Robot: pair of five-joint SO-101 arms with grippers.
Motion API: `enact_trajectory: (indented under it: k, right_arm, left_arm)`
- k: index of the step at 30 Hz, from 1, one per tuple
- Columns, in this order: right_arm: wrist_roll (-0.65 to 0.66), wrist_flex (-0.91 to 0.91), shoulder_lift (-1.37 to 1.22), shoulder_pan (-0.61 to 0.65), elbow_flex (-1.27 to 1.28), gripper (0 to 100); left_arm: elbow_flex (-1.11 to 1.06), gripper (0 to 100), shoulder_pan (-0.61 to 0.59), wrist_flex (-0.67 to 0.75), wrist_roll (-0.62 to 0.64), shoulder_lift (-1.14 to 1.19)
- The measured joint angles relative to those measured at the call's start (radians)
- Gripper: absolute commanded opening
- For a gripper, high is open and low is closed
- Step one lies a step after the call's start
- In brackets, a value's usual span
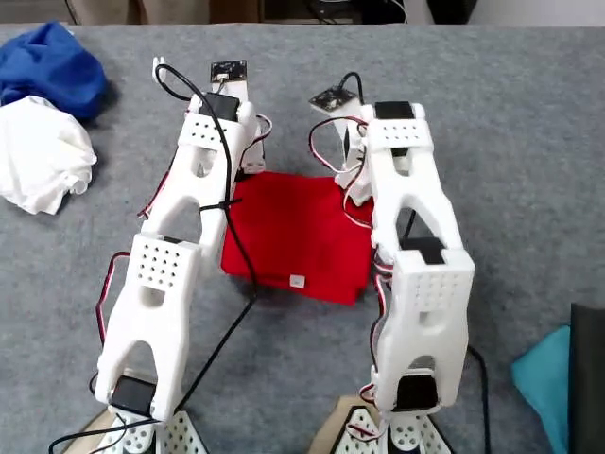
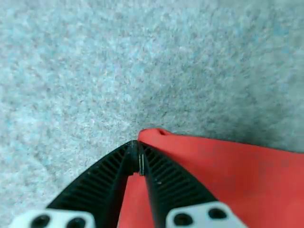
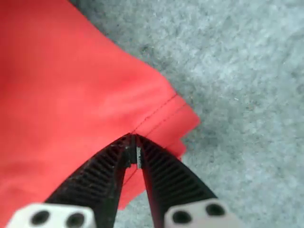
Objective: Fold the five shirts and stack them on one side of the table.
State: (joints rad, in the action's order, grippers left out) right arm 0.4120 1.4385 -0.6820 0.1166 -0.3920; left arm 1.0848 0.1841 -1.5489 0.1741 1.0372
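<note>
1. My left gripper (image 2: 137, 159) has its fingers pressed together at one far corner of the red shirt (image 1: 298, 236).
2. My right gripper (image 3: 133, 152) has its fingers together over the other far corner.
3. I see the shirt lying folded on the counter (image 1: 529, 142), between both arms.

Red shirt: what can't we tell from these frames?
1. Wrist views: left gripper and right gripper are shut at the red shirt's corners; the closed jaws hide whether cloth is pinched.
2. High view: left arm and right arm cover the shirt's far corners and side edges.
3. High view: teal cloth and a dark object are cut off by the right edge; neither is identifiable.
</note>
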Motion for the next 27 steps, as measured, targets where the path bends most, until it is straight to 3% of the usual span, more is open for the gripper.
enact_trajectory:
  k: [5, 13, 19, 27]
  right_arm:
    - [0.0, 0.008, -0.011, 0.002, -0.037, 0.5]
    - [0.0, 0.206, -0.011, 0.002, -0.244, 0.5]
    - [-0.028, 0.327, -0.011, -0.003, -0.436, 0.5]
    - [-0.144, 0.33, 0.117, -0.025, -0.339, 0.5]
  left_arm:
    - [-0.002, 2, 0.0, 0.0, 0.0, 0.011]
    - [0.009, 2, -0.006, -0.002, 0.0, 0.012]
    - [0.153, 2, -0.063, -0.069, 0.0, 0.017]
    - [0.133, 2, -0.126, -0.1, 0.002, 0.049]
